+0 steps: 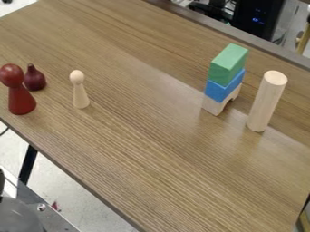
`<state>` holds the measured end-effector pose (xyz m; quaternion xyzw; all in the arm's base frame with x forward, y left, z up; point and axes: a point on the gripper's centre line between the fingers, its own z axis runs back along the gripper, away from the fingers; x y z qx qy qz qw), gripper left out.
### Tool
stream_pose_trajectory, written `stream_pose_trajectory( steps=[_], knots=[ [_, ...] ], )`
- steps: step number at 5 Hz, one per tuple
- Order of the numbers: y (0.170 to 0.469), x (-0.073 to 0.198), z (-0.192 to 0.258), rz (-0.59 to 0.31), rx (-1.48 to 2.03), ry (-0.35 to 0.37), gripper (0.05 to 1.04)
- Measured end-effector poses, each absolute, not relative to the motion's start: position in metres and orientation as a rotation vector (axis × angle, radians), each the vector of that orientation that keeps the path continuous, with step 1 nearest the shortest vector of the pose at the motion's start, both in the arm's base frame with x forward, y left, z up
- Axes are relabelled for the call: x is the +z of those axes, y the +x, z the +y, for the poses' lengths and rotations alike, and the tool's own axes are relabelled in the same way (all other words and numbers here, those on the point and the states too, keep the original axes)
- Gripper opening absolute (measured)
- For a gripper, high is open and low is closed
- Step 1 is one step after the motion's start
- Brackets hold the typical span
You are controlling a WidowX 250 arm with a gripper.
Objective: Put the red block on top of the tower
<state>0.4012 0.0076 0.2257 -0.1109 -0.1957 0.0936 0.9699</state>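
The tower stands at the right of the camera view in three levels. Its top is a green block [228,64], set on a blue block [224,89], which rests on a pale wooden arch piece [212,105]. At the far left, a red peg-shaped piece [21,100] with a round head stands upright. Close behind it is a smaller dark red piece [35,80] with a narrow top.
A pale round-headed peg [80,96] stands left of centre on the wooden table [145,136]. Just right of the tower is a tall pale cylinder [266,102], upright. The table's front edge runs diagonally down from the left, past a metal plate [45,215].
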Motion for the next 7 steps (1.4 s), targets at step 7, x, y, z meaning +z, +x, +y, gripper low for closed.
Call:
stream_pose_trajectory(
  steps=[7],
  knots=[
    [0.37, 0.15, -0.047, -0.29, -0.123, -0.11, 0.58]
  ],
)
